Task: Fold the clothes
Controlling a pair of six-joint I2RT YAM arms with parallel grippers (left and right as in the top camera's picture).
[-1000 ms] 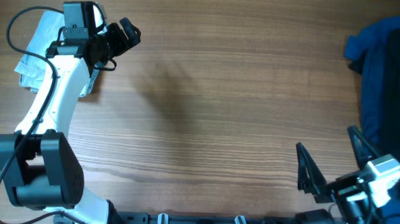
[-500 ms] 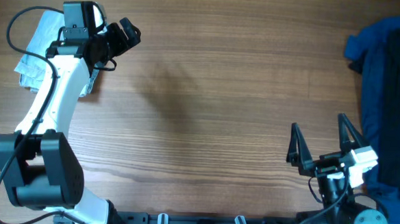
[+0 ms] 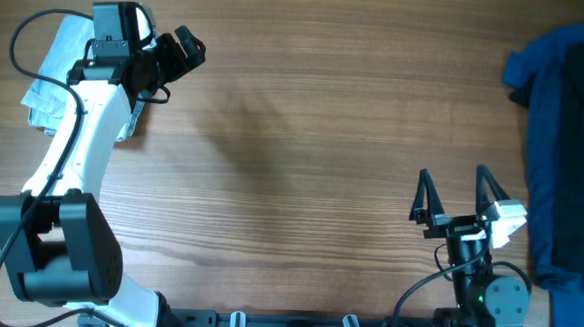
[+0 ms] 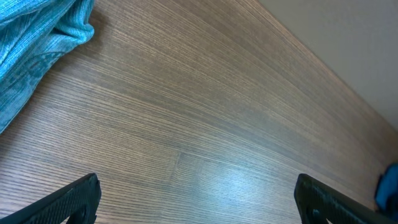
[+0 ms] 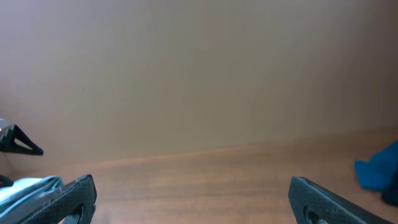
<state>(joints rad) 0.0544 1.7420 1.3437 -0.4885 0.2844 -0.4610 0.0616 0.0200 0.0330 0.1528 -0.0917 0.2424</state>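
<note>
Wooden worktop (image 3: 324, 135) carries dark navy clothes (image 3: 573, 148) heaped at its right edge. Pale denim shorts (image 3: 51, 81) sit as a compact bundle in the far left corner, partly under the left arm. Left fingers (image 3: 191, 46) and right fingers (image 3: 419, 198) spread wide, holding nothing. Folding looks finished; next probably comes fetching another garment.

overhead even, bright; faint soft shadow mid worktop (image 3: 319, 225). left wrist: pale glare patch on the wood, low centre. right wrist: dimmer, soft focus.
</note>
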